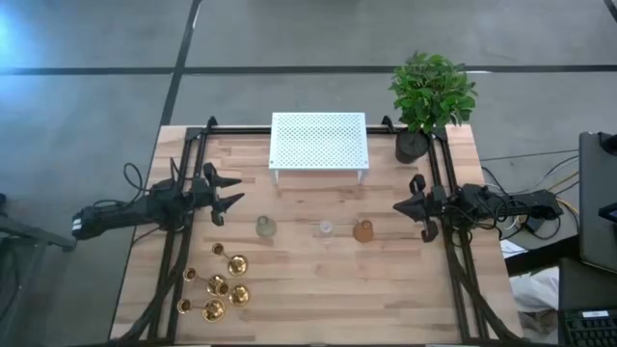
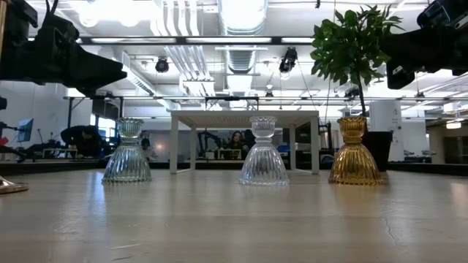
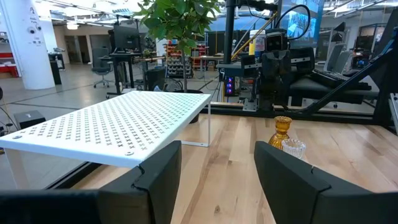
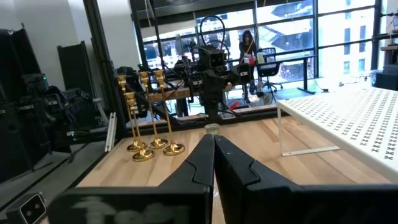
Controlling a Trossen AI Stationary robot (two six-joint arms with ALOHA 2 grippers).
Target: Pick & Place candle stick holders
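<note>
Several gold candle stick holders (image 1: 217, 286) stand upright on their round bases at the table's near left; the right wrist view shows their thin stems (image 4: 149, 112). My left gripper (image 1: 237, 190) hangs above the table's left side, open and pointing level toward the right, with nothing between its fingers (image 3: 217, 168). My right gripper (image 1: 397, 205) hangs above the right side, shut and empty (image 4: 214, 146), pointing toward the left. Both are well clear of the candle stick holders.
Three short ribbed glass holders stand in a row mid-table: grey (image 1: 265, 227), clear (image 1: 326, 228), amber (image 1: 363, 230). A white perforated shelf (image 1: 318, 143) stands on legs at the far middle, with a potted plant (image 1: 431, 96) at the far right corner. Black rails run along both table sides.
</note>
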